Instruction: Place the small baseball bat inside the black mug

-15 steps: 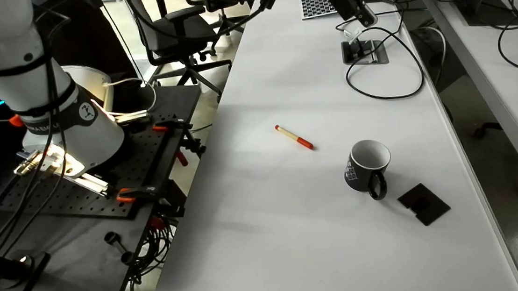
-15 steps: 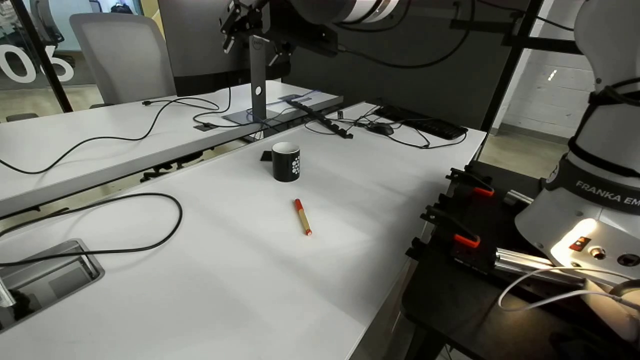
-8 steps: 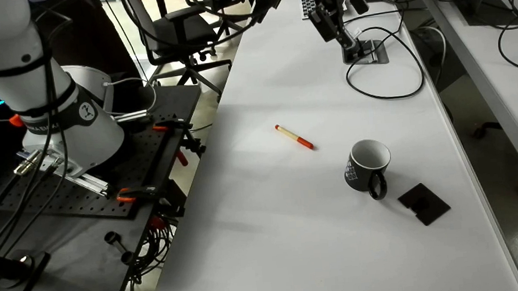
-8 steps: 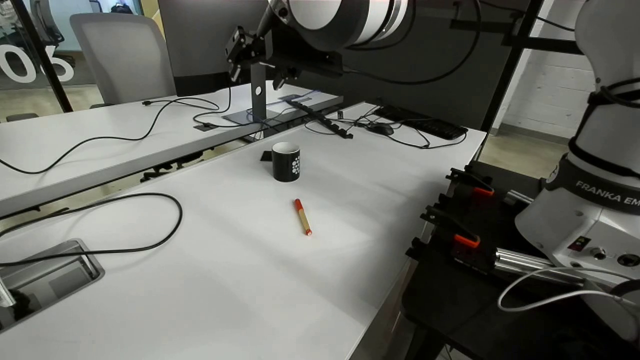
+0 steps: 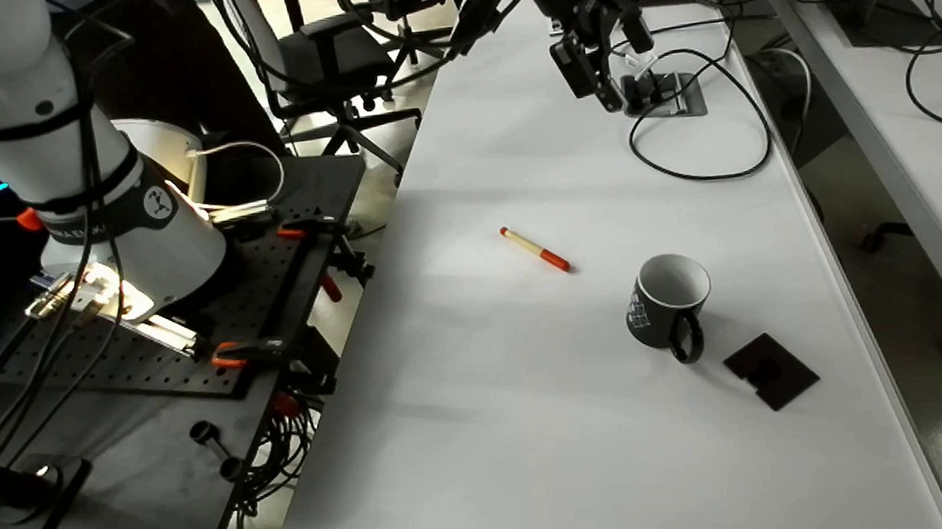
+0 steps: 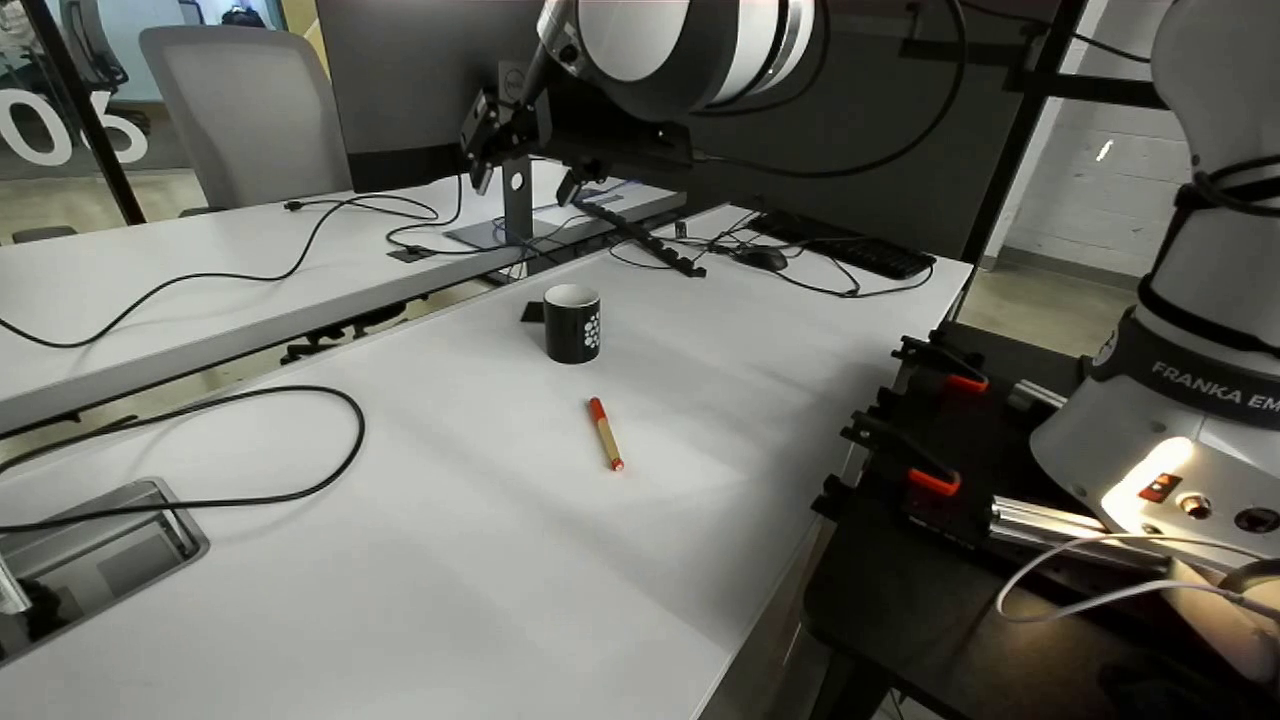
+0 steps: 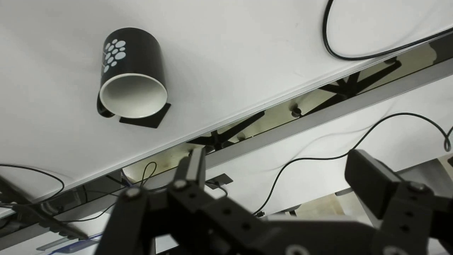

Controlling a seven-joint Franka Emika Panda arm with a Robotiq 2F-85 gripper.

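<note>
A thin stick, the small baseball bat, red-orange at one end and pale yellowish along the rest (image 5: 527, 244) (image 6: 606, 434), lies flat on the white table in both exterior views. It is out of the wrist view. The black mug (image 5: 653, 321) (image 6: 565, 335) (image 7: 141, 53) stands upright a short way from the bat, white inside, with pale dots on its side. Nothing shows inside its mouth in the wrist view. My gripper (image 5: 629, 76) (image 6: 525, 187) (image 7: 276, 156) hangs in the air above the table, apart from both. Its fingers are spread wide with nothing between them.
A flat black square pad (image 5: 772, 372) lies beside the mug. A black cable loop (image 5: 706, 178) and a recessed socket box (image 5: 691, 96) are on the table. Clamps (image 6: 915, 455) line the robot's base stand. A gap separates this table from a neighbouring desk (image 6: 200, 300).
My gripper has come down over the table, drifting slightly right in one of the exterior views and left in the other. The bat and mug have stayed in place; the fingers remain spread.
</note>
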